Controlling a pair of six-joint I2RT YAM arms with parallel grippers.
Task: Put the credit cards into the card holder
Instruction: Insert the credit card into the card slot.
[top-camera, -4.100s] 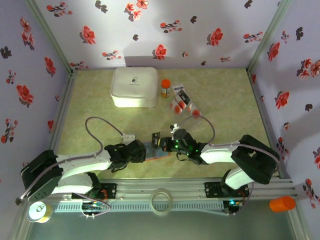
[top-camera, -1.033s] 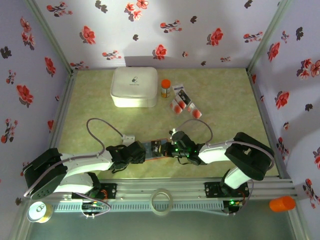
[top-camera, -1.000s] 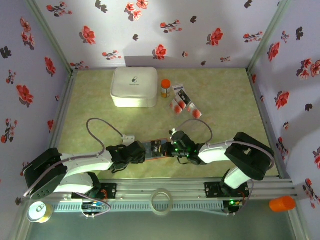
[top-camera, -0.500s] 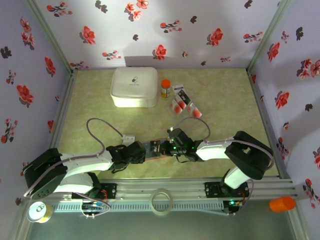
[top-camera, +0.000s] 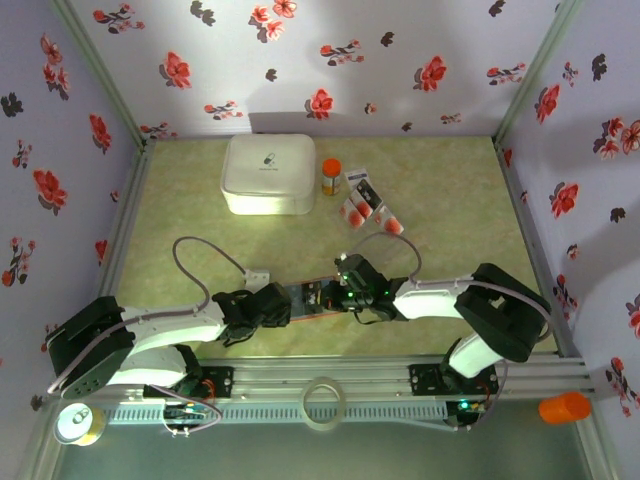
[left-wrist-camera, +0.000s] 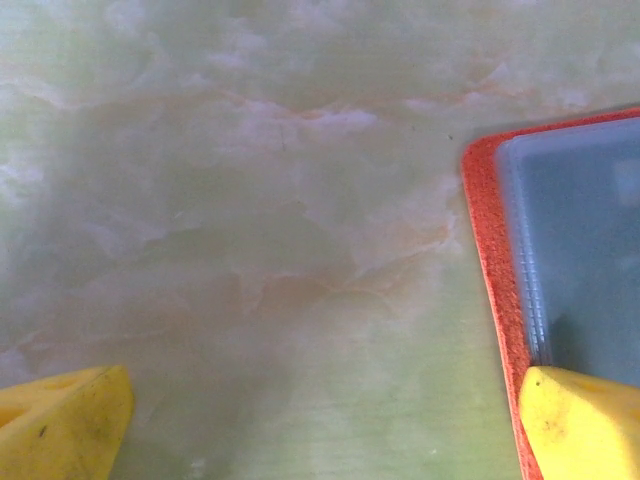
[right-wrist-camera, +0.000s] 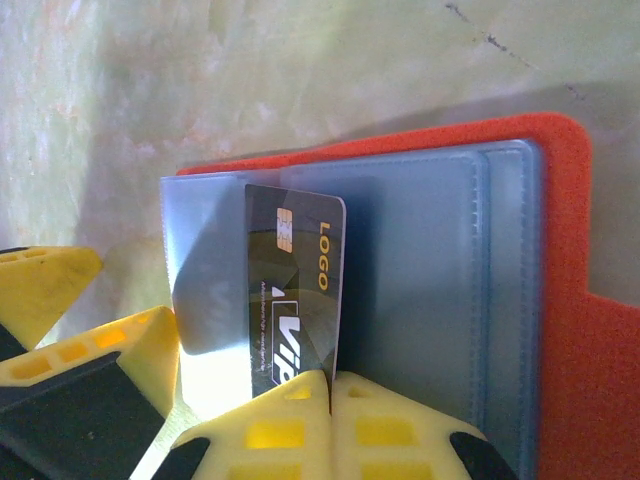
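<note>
From above, the card holder (top-camera: 310, 298) lies open on the counter (top-camera: 450, 200). Left wrist: the left tool (left-wrist-camera: 320, 430), spread wide, touches only its corner (barely), so it may slide. Right wrist: the right tool (right-wrist-camera: 330, 400), clamping a dark credit card (right-wrist-camera: 290, 290) partly in its pocket, may buckle it.

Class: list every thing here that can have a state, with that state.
card holder, open, blue inside up.
dark card, gripped over the holder's inside.
right gripper, shut on dark card.
left gripper, open, one finger at holder's edge.
white box, lid closed.
bottle, upright, capped.
loose cards, lying flat.
</note>
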